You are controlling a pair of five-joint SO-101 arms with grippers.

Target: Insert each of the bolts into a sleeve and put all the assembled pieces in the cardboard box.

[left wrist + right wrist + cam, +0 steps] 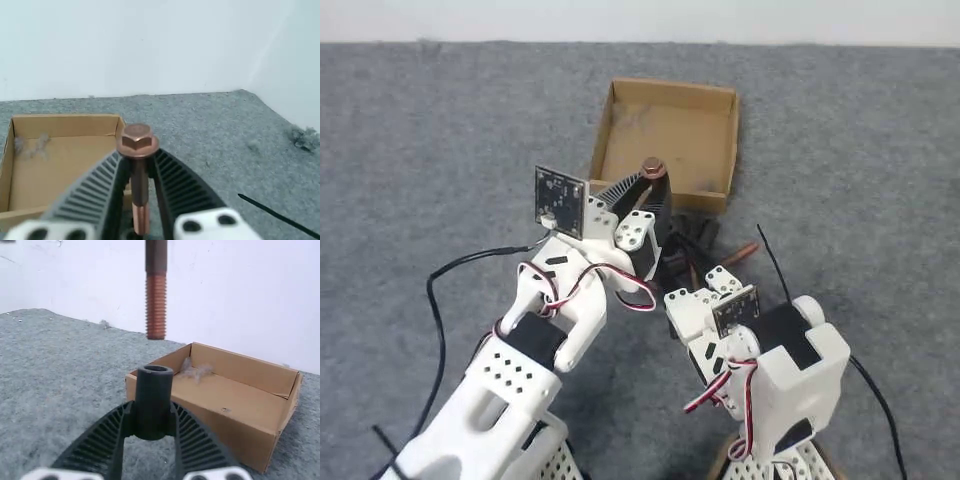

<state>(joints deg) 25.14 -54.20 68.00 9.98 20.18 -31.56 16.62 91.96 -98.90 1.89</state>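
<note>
Above the black tubular sleeve [154,400] clasped by the right gripper [152,415], the left gripper [137,159] is pinching a stiff, probably slippery copper hex bolt [137,139] mid-shank.

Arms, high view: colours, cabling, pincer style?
Left arm and right arm are white plastic, with perforated lower links. Red, white and black wires loop near each wrist; black cables trail over the table. Left pincer and right pincer are black, ribbed and triangular.

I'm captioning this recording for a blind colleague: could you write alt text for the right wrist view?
The right hand grips a black sleeve upright, its opening up; a copper bolt hangs above it, threaded end down, not yet inside. A cardboard box sits behind on grey carpet.
</note>
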